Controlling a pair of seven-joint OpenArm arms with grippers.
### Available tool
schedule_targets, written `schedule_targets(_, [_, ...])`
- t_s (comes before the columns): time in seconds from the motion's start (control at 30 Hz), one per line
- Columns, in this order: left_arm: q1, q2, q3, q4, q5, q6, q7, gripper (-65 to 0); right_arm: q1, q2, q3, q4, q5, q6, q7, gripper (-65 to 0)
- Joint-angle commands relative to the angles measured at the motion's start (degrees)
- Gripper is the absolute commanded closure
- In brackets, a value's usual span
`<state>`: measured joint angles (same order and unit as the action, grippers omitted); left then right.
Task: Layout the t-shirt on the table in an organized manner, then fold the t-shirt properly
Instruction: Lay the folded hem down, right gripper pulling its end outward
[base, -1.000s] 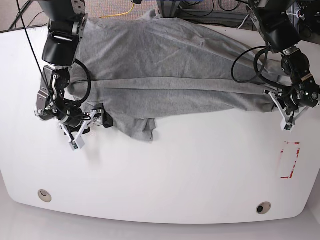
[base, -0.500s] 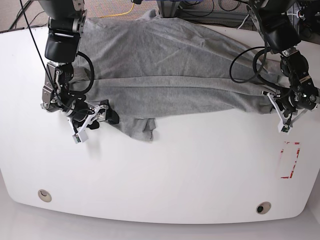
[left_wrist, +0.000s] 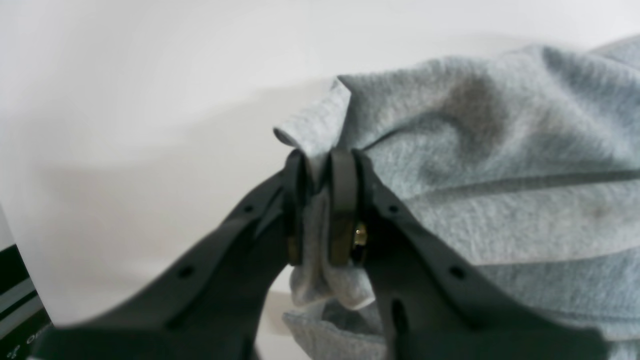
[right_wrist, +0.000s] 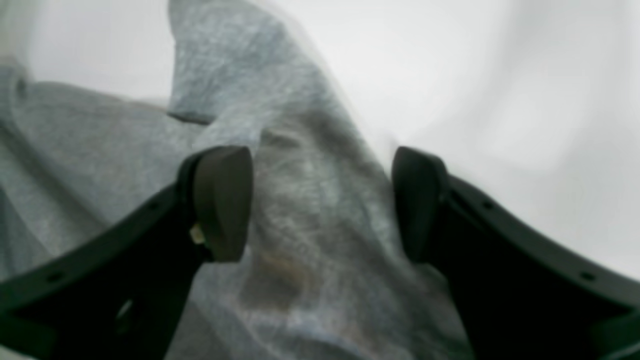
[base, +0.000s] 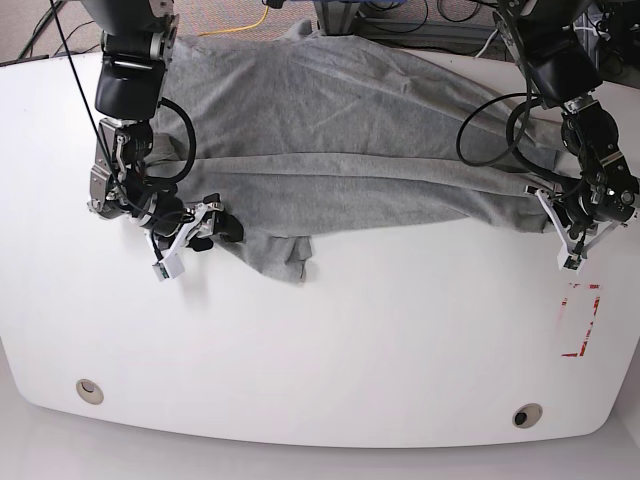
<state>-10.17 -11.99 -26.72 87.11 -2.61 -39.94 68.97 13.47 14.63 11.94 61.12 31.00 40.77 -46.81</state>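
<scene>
The right tool (right_wrist: 320, 200) is straddling a raised fold of the t-shirt (base: 340, 130) with jaws spread; closing crookedly could miss it. Across the tabletop (base: 350, 340), the left tool (left_wrist: 322, 210) is pinching a bunched hem, which could slip free.

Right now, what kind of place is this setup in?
Probably a robotics lab or test workstation: a glossy white table marked with a red tape rectangle, a grey t-shirt spread between two arms, and loose cables on the floor behind.
</scene>
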Motion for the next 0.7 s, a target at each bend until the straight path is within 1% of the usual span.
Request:
schedule_targets(0.0, [-1.1, -0.8, -0.2, 1.1, -0.2, -0.1, -0.7, -6.9, -0.6, 0.2, -3.5, 0.8, -3.4, -0.8, -5.0, -42.3])
schedule_targets(0.1, [-1.1, -0.8, -0.3, 1.1, -0.2, -0.1, -0.7, -6.9, -2.0, 0.2, -5.5, 3.1, -3.4, -0.8, -5.0, -41.9])
schedule_targets(0.2, [-1.0, -0.8, -0.4, 1.1, -0.2, -0.1, -0.7, -6.9, -2.8, 0.2, -5.8, 5.7, -3.4, -0.8, -5.0, -40.7])
schedule_targets(0.3, [-1.0, -0.8, -0.4, 1.1, -0.2, -0.1, -0.7, -6.9, -2.8, 0.1, -5.8, 6.9, -3.4, -0.8, -5.0, -33.3])
schedule_targets(0.33, [-1.0, -0.8, -0.4, 1.1, -0.2, -0.1, -0.7, -6.9, -2.7, 0.1, -5.8, 7.1, -3.6, -0.8, -5.0, -26.0])
schedule_targets(0.4, [-0.9, -0.8, -0.4, 1.1, -0.2, -0.1, -0.7, -6.9, -2.3, 0.1, -5.7, 7.1, -3.7, -0.8, -5.0, -16.0])
schedule_targets(0.43, [-0.9, -0.8, -0.4, 1.1, -0.2, -0.1, -0.7, -6.9, -1.4, 0.1, -5.7, 7.1, -3.6, -0.8, -5.0, -9.7])
schedule_targets(0.5, [-0.9, -0.8, -0.4, 1.1, -0.2, -0.1, -0.7, -6.9, -0.5, 0.3, -5.7, 7.1, -3.8, -0.8, -5.0, -0.8])
schedule_targets(0.53, [-0.9, -0.8, -0.4, 1.1, -0.2, -0.1, -0.7, -6.9, -0.2, 0.6, -5.7, 7.1, -3.8, -0.8, -5.0, 0.0])
schedule_targets(0.67, [-0.9, -0.8, -0.4, 1.1, -0.2, -0.1, -0.7, -6.9, 0.5, 1.8, -5.7, 7.4, -3.4, -0.8, -5.0, -1.9])
